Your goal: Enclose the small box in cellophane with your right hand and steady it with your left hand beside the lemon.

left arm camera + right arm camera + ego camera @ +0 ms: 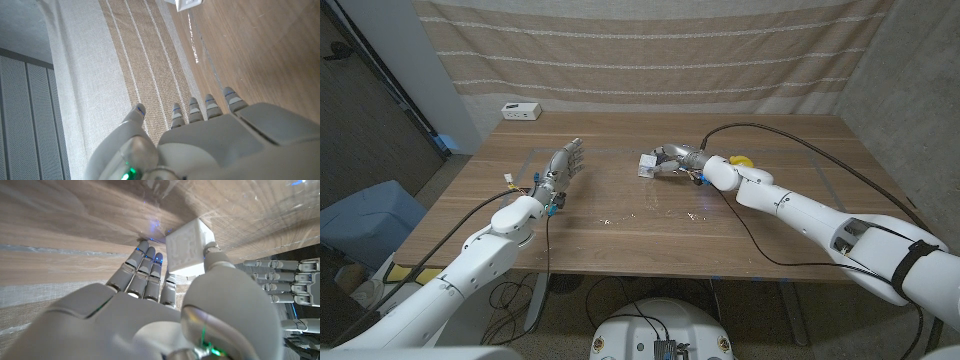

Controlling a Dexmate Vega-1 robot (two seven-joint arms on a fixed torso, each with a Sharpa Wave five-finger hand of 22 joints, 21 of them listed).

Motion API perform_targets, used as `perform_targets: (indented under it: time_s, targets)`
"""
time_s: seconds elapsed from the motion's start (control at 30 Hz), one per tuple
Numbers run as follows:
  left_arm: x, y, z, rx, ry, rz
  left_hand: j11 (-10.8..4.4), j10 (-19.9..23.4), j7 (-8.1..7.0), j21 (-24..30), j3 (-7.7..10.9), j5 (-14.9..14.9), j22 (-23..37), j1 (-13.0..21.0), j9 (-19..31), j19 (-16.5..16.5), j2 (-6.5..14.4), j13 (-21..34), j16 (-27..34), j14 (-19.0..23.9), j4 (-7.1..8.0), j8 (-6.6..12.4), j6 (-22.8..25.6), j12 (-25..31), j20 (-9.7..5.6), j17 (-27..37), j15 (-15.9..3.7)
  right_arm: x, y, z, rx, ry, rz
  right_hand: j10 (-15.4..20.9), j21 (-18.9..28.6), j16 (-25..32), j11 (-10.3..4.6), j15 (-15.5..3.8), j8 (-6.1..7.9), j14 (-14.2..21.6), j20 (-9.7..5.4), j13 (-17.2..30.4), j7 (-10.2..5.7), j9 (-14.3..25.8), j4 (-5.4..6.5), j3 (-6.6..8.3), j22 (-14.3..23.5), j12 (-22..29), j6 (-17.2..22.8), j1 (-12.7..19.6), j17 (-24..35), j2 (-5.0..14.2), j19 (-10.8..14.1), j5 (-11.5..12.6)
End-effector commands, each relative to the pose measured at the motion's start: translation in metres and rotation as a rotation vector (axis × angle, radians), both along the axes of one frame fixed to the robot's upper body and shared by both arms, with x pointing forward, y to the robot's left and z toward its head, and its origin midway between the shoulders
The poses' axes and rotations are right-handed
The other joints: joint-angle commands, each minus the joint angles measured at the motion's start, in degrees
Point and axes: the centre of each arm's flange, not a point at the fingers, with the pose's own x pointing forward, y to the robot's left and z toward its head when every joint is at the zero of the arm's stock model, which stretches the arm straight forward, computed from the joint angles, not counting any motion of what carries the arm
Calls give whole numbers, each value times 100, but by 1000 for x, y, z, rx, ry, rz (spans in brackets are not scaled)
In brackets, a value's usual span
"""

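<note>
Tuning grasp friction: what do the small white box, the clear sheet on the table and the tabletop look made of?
Small white cube-shaped box: matte, faintly speckled, likely cardboard or foam; cannot tell which. The right hand holds it.
Clear crinkled sheet: thin glossy film with creases and glints, consistent with cellophane.
Brown wooden table: plank grain, low-sheen finish; solid wood or laminate unclear.

one small box (649, 164), one lemon (741, 160), one white device (521, 111), two robot hands

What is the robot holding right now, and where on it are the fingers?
The right hand holds the small box, thumb on one side and fingers against the opposite side. The left hand holds nothing.
</note>
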Motion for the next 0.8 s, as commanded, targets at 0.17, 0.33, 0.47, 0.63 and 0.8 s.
perform_targets:
  time_s: [0.17,0.33,0.47,0.63,0.8]
  targets:
    - [8,0,3,7,9,-16,11,-25,-29,-13,28,-7,16,24,12,13,-7,16,-14,4,-7,-19,35,-10,48,19,61,-4,-29,8,150,139,74,-281,-74,-86,84,186,-233,-249,181,28,39,11,226,-411,36,33,-335,-697,-13,-457,-218,113]
    - [10,-1,4,9,9,-22,8,-17,-30,-11,28,-7,17,21,12,23,-10,17,-9,19,-8,-22,33,-10,51,20,72,-5,-38,14,275,150,131,-219,-80,-54,189,245,-234,-222,239,30,88,23,408,-592,43,87,-281,-1097,-8,-514,-273,146]
    - [12,-1,4,7,7,-23,8,-23,-28,-12,28,-7,17,18,12,23,-11,17,-8,23,-8,-22,37,-16,54,21,61,-9,-44,21,357,91,100,-26,-9,33,173,202,-177,-15,185,20,150,19,279,-338,43,148,-11,-757,-37,-57,-126,287]
    - [12,0,5,7,5,-23,0,-22,-27,-14,28,-7,18,14,12,22,-14,17,-6,29,-8,-24,37,-19,56,21,65,-12,-52,30,425,32,64,111,45,83,140,80,-174,114,75,11,106,14,-56,-38,40,164,138,-160,-69,318,20,319]
    - [13,0,5,6,6,-23,3,-17,-31,-15,28,-7,18,11,12,26,-16,18,-7,31,-8,-25,38,-20,54,22,65,-11,-59,38,497,-6,59,128,54,106,88,56,-180,143,43,9,74,14,-134,13,40,158,171,-35,-62,398,47,297]
